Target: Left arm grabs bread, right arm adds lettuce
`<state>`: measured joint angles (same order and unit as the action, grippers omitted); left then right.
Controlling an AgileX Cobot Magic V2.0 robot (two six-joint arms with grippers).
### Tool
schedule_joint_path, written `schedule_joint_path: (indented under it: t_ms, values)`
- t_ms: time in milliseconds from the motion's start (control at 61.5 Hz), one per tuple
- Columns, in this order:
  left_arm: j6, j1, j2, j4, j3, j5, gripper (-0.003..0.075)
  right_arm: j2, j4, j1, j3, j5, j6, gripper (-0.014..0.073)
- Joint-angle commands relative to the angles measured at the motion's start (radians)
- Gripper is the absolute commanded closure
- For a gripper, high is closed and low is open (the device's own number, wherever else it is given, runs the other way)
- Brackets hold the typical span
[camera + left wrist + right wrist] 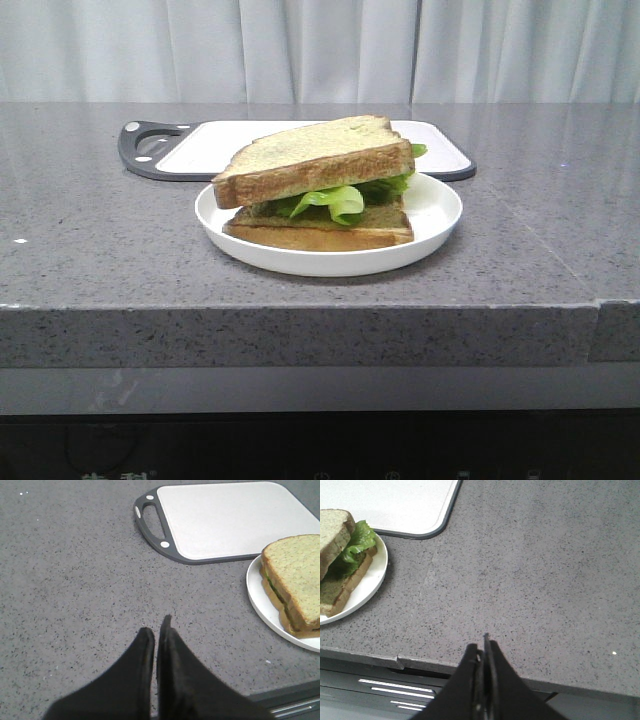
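A sandwich sits on a white plate (pixel 430 215) in the middle of the counter. The thick speckled bread (pixel 315 155) lies on top, tilted, over the green lettuce (pixel 335 200) and a thinner golden slice (pixel 320 235) beneath. The bread (pixel 297 575) and plate (pixel 257 597) also show in the left wrist view. The lettuce (pixel 357 542) sticks out of the sandwich in the right wrist view. My left gripper (pixel 156 627) is shut and empty over bare counter, left of the plate. My right gripper (pixel 481 645) is shut and empty near the counter's front edge, right of the plate.
A white cutting board (pixel 215 140) with a dark grey rim and handle lies behind the plate; it also shows in the left wrist view (pixel 225 517) and the right wrist view (pixel 405 502). The counter's front edge (pixel 300 310) runs across. A curtain hangs behind.
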<state>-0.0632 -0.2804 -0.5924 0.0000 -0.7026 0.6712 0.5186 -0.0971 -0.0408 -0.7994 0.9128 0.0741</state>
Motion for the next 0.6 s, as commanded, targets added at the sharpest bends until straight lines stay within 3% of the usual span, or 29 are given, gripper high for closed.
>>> schedule_joint_path:
  t_ms: [0, 585]
  values:
    - [-0.009, -0.007, -0.004, -0.006, -0.026, -0.093, 0.0741, 0.004, 0.006, 0.007, -0.020, -0.072, 0.002, 0.0716]
    - [-0.009, -0.007, -0.004, -0.006, -0.026, -0.086, 0.0741, 0.004, 0.006, 0.007, -0.020, -0.012, 0.002, 0.0711]
